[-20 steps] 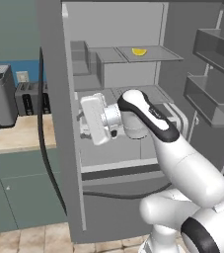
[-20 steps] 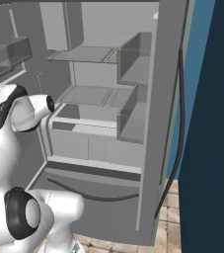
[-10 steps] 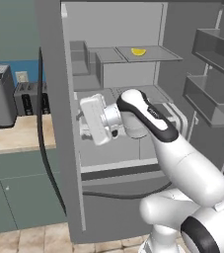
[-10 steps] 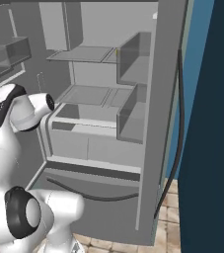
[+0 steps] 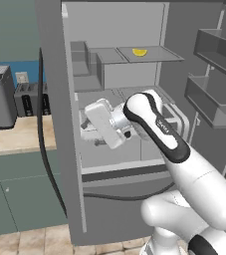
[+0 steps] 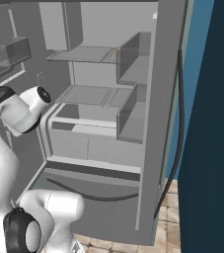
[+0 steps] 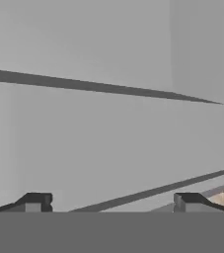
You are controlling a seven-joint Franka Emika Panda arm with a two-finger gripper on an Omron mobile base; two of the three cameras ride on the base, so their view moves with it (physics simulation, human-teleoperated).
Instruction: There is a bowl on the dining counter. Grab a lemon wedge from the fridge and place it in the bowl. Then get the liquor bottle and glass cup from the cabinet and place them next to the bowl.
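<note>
Nothing among the fridge's contents has moved since the earlier frames, but the arm has shifted; the wrist and hand have moved and turned a little. One white robot arm reaches from the near right into the open fridge (image 5: 55,124), a tall grey steel unit with both doors swung wide. In the hand view, the gripper (image 7: 112,202) shows two dark fingertips (image 7: 34,201) set far apart at the bottom, spread open with nothing between them, facing a plain grey inner wall of the fridge. In the left base view the hand sits at the level of the second shelf, toward the left side of the compartment.

One lemon wedge (image 5: 139,52), small and bright yellow, lies on the top shelf, toward the right and far back, well above the hand and apart from it. Two glass shelves are stacked inside, with one drawer below them. Two door bins (image 5: 218,47) hang on the right door. To the left, one beige counter (image 5: 10,139) carries two dark appliances.
</note>
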